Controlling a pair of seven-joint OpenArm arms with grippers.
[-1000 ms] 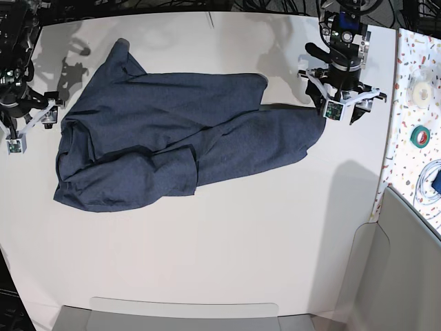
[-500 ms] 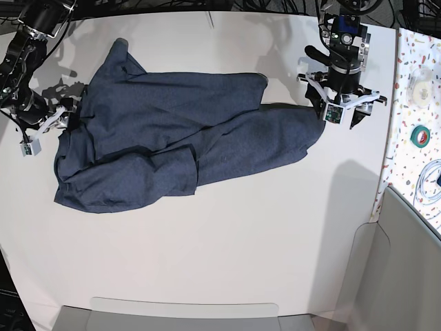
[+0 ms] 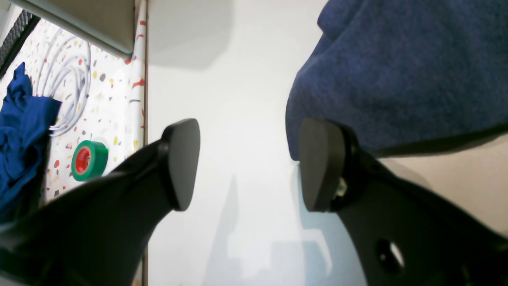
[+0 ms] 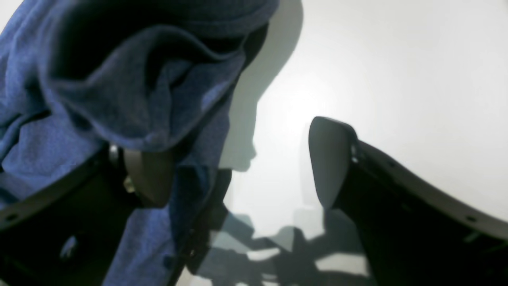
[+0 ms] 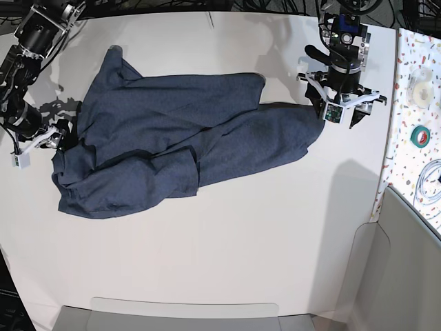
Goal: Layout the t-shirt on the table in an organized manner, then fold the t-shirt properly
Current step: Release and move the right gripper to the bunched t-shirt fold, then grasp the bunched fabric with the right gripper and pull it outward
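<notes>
The dark navy t-shirt (image 5: 179,145) lies crumpled and bunched across the left and middle of the white table (image 5: 241,241), plain side showing. My left gripper (image 5: 342,114) hovers at the shirt's right tip. In the left wrist view this gripper (image 3: 250,165) is open over bare table, one finger (image 3: 321,163) right against the t-shirt's edge (image 3: 397,71). My right gripper (image 5: 38,141) sits at the shirt's left edge. In the right wrist view it (image 4: 238,167) is open, and a fold of the t-shirt (image 4: 119,79) drapes over one finger (image 4: 147,174).
A speckled strip (image 5: 417,69) runs along the table's right side with a green tape roll (image 3: 89,160), white cable (image 3: 67,99) and a blue cloth (image 3: 20,127). Grey panels (image 5: 406,255) stand at the lower right and along the front edge.
My right gripper has moved in from the bare table to the shirt's left edge, and the shirt's left side has shifted slightly. The left gripper has stayed put, open.
</notes>
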